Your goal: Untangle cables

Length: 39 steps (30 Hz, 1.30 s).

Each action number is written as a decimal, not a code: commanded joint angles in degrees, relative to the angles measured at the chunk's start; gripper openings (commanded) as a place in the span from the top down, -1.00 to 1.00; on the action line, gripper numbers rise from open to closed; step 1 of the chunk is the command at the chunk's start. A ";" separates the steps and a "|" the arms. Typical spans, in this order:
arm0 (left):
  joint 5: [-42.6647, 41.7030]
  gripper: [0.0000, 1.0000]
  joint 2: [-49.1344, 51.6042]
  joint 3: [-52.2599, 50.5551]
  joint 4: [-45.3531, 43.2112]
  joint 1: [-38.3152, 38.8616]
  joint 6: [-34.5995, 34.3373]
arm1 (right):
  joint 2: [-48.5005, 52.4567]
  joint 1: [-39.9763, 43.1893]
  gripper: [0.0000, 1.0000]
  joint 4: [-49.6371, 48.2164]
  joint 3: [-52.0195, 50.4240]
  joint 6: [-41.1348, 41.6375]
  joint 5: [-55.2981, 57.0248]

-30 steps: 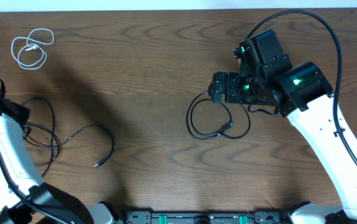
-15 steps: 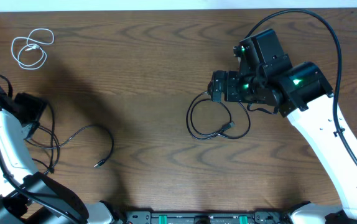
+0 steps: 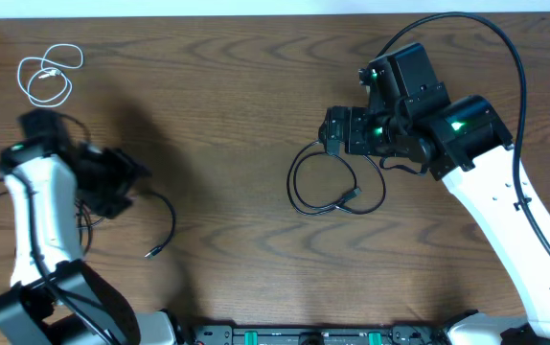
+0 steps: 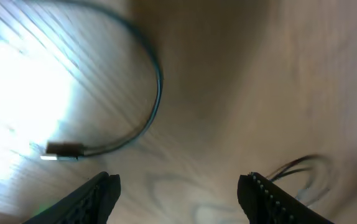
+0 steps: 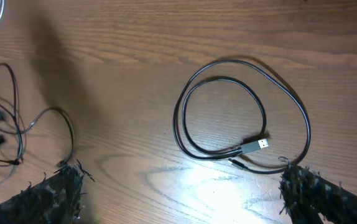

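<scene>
White thin cord, far left: lies coiled. Long black cable, left: sprawls loose beside left gripper, jaws apart, seemingly empty despite blur. Second black cable, centre: sits looped just near of wide-open, empty right gripper.
</scene>
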<state>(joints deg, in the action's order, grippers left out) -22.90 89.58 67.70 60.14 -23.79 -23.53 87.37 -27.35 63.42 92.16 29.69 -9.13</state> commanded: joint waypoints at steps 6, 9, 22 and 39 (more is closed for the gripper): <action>14.23 -0.33 0.33 -9.27 -2.91 9.84 0.04 | 0.31 -0.50 -0.99 0.39 -0.15 0.02 -0.46; 14.62 -0.32 0.33 -11.63 -5.49 11.10 -1.09 | 0.31 -0.50 -0.99 0.42 -0.15 0.02 -0.46; 17.79 -0.02 0.33 -17.90 -15.74 17.14 -1.86 | 0.31 -0.50 -0.99 -0.63 -0.15 0.02 -0.46; 22.36 -0.02 0.35 -21.38 -22.49 18.43 -1.81 | 0.31 -0.50 -0.98 -0.66 -0.15 0.02 -0.46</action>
<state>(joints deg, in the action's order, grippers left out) 1.26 89.58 47.59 38.50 -5.45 -25.50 87.37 -27.35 62.96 92.16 29.69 -9.39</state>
